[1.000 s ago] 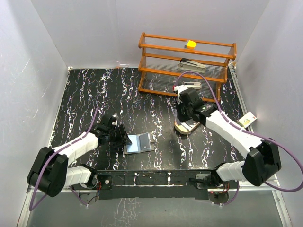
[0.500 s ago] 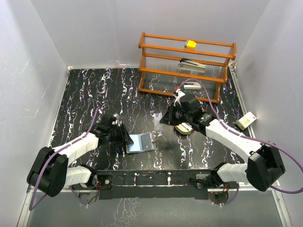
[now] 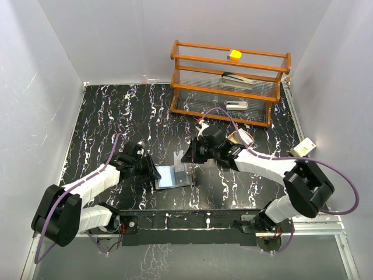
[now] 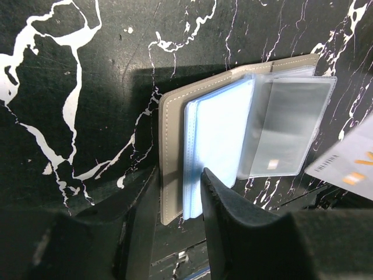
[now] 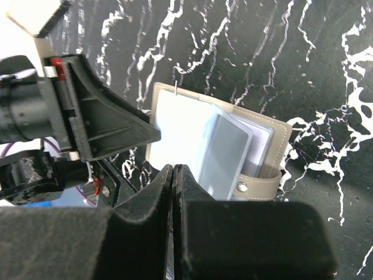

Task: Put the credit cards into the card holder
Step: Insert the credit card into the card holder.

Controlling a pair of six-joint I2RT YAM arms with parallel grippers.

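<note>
**Card holder open on tabletop – one card in right jaws**

The left gripper lies low at the left edge of the card holder. Its jaws stand partly apart. In the left wrist view the holder's grey left cover and the edge of the pale blue sleeves sit between the two fingers. Whether the fingers are actually clamping the cover cannot be told.

The card holder lies open and flat on the black marbled tabletop, near the front middle, between the two grippers. Clear plastic sleeves are fanned across its inside, and the strap with the snap button is on the side away from the left gripper.

A whitish credit card stands on edge just above the holder's right half. It is pinched in the right gripper, whose jaws are fully closed on it – the right wrist view shows only the card's thin edge between the pressed fingers.

At the rear right stands a wooden rack. A yellow block is on its top shelf and a stapler on the shelf below.
</note>
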